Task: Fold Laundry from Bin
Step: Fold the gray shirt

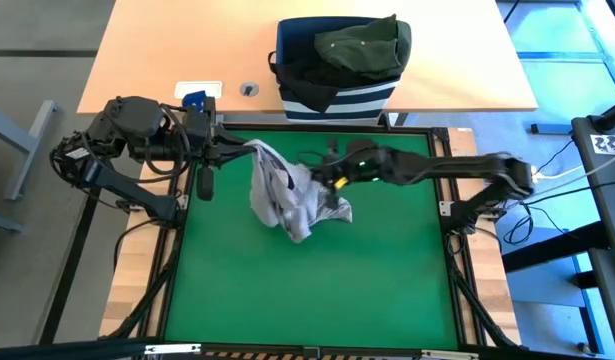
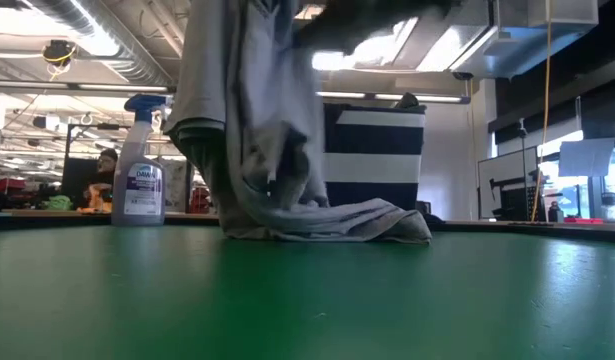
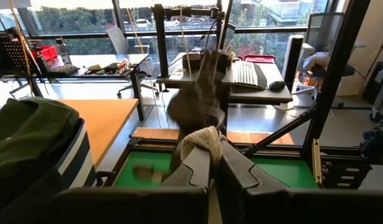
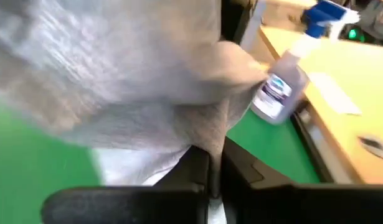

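Both arms hold grey garment [image 1: 287,195] aloft

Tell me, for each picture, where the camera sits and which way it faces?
High: above the table, straight down; both arms, grey garment, bin.
Low: table height, looking level; no arm clear, spray bottle.
Left wrist: past left gripper fingers, shut on cloth.
Right wrist: past right gripper fingers, shut on cloth.
All four views share the grey garment.
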Controlling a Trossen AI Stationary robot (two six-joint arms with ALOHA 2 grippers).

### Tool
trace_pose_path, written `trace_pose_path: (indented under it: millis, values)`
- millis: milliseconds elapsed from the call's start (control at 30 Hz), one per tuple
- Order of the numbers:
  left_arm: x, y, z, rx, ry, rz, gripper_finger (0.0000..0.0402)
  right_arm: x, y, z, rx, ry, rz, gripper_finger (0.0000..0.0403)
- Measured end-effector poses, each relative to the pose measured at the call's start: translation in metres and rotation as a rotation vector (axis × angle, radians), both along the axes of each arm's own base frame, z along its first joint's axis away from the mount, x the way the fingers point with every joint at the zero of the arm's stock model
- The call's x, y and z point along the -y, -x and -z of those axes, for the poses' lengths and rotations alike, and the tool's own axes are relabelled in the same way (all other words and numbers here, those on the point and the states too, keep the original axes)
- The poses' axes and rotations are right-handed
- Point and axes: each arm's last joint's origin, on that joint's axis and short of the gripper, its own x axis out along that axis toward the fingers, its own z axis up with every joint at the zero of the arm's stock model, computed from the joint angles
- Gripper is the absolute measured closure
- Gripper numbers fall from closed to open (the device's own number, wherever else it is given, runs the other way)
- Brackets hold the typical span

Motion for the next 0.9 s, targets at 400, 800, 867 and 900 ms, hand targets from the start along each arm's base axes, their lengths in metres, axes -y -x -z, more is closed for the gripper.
trace_pose_path:
  millis: [400, 800, 867, 900]
  values:
    - [-0.005, 0.003, 0.008, -0.077, -0.009, -0.193, 0.0397, -0.020, 0.134, -0.133, -0.121, -0.230, -0.005, 0.0398]
    - [-0.007, 0.001, 0.000, 0.005, -0.024, -0.273, 0.0397, -0.023, 0.214, -0.183, -0.002, -0.248, 0.173, 0.0399]
    - [-0.004, -0.003, -0.001, 0.025, -0.008, -0.176, 0.0397, -0.023, 0.219, -0.190, 0.032, -0.231, 0.203, 0.0400]
    - [-0.003, -0.005, -0.002, 0.031, 0.000, -0.130, 0.0397, -0.023, 0.222, -0.193, 0.051, -0.221, 0.214, 0.0399]
